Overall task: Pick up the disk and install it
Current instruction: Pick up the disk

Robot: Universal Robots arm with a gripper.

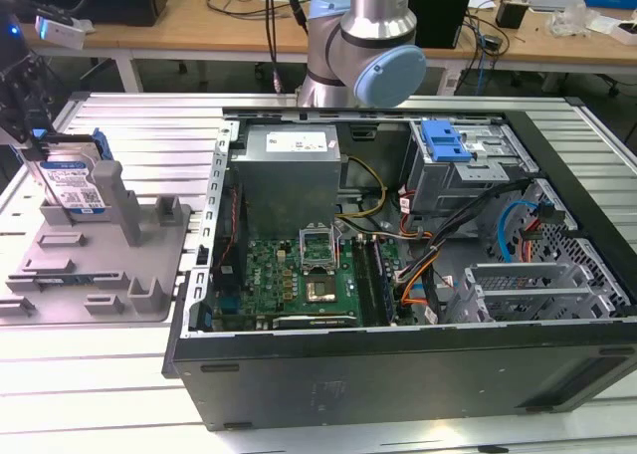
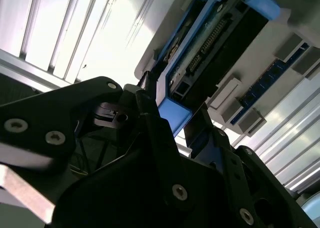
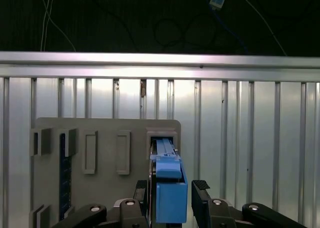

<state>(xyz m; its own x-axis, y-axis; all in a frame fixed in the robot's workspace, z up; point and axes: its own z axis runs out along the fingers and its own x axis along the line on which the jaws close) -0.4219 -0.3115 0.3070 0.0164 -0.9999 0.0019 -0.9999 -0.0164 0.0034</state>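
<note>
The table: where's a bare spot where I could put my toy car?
Free: the bare ribbed table on the camera's side of the grey tray, at the exterior view's left, and the strip beyond the tray, beside the computer case. Crowded: the tray, with its blocks and the standing disk, and the case, full of cables and boards.

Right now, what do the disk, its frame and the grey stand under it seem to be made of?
The disk: silvery metal body with dull sheen, white-and-blue label. Its frame: bright blue plastic, matte, moulded look. The grey stand: likely plastic, even matte grey, blocky moulded shapes; possibly painted.
</note>
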